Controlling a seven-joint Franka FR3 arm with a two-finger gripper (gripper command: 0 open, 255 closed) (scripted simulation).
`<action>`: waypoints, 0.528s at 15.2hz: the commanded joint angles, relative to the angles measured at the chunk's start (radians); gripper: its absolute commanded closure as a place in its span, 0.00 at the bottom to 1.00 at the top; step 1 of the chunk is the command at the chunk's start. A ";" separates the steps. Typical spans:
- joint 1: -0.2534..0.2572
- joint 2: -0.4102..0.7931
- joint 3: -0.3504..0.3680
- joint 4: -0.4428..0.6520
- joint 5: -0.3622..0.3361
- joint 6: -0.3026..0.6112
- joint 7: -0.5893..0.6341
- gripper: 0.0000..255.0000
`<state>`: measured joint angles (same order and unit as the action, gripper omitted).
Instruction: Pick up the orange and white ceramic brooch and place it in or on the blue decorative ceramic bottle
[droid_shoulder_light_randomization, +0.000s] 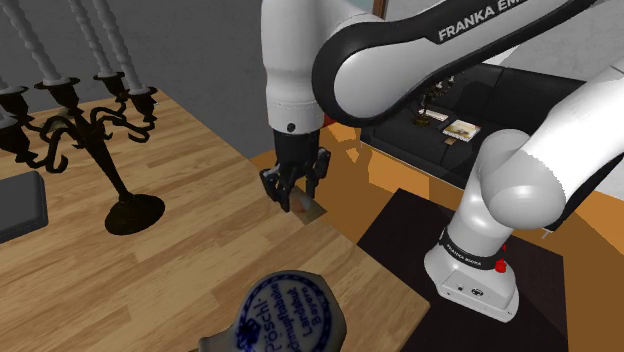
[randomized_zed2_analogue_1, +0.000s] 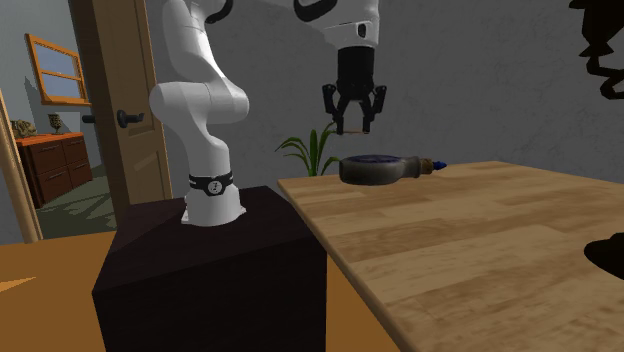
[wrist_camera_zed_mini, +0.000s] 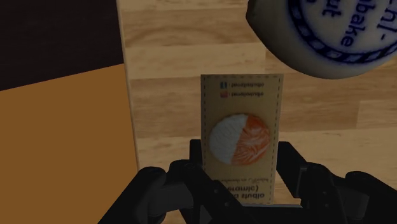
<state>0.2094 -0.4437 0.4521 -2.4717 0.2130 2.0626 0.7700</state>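
Wrist view: black jaws clamp the round orange-and-white brooch on its tan card, long axis pointing away from them; second exterior view shows it edge-on

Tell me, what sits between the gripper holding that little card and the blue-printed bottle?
Nothing. In the shoulder view, bare wooden table is all that lies between the gripper, shut on the brooch card, and the bottle.

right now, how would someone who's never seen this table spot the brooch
Find the wooden table and the arm's black claw over its edge nearest the stand. Clasped in the claw is the brooch: a tan card bearing a round disc, half white, half orange, unlike the blue-printed bottle nearby.
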 joint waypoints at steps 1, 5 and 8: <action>0.001 -0.012 -0.005 0.018 0.000 -0.030 -0.001 1.00; 0.000 -0.029 -0.016 0.059 -0.004 -0.088 -0.002 1.00; -0.001 -0.039 -0.024 0.091 -0.007 -0.130 -0.002 1.00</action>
<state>0.2089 -0.4773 0.4325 -2.3883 0.2072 1.9465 0.7701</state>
